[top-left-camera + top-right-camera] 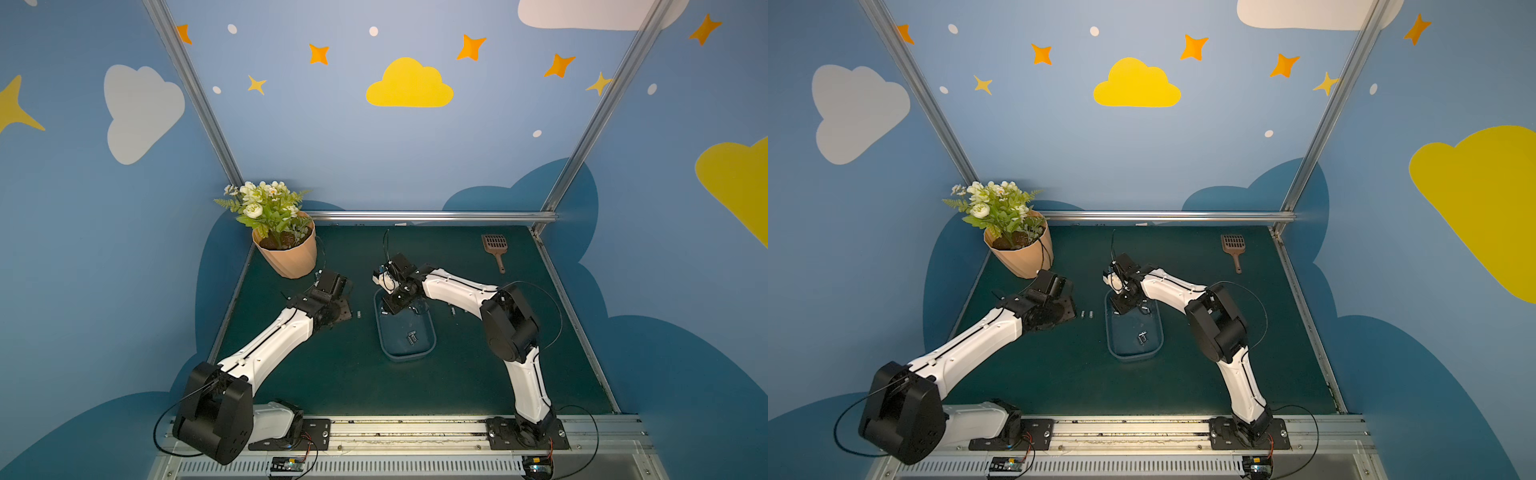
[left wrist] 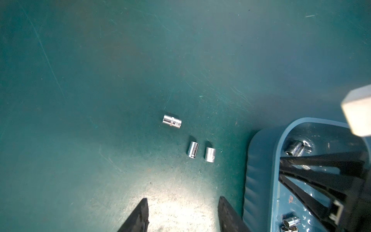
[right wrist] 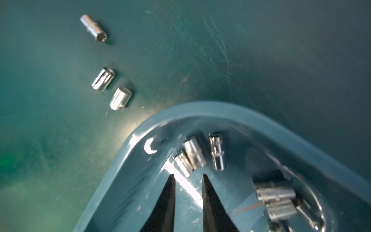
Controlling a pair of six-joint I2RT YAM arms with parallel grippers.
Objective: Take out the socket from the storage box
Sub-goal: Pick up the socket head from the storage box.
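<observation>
Blue walls painted with clouds and stars surround one green table (image 1: 332, 382). One blue storage box (image 1: 405, 357) sits mid-table. Three sockets (image 2: 172, 121) lie on the table just beside the box's left side. At least five further sockets (image 3: 193, 153) lie inside it, some blurred. The right claw (image 3: 187, 176) reaches into the box's far end, jaws slightly apart, empty. The left claw (image 2: 182, 200) hovers over bare table, jaws apart, empty. One flowerpot (image 1: 291, 259) stands at the far left corner, and one scoop (image 1: 494, 249) lies near the far right corner.

Right claw (image 1: 1121, 306) sits inside the storage box (image 1: 1134, 357).
</observation>
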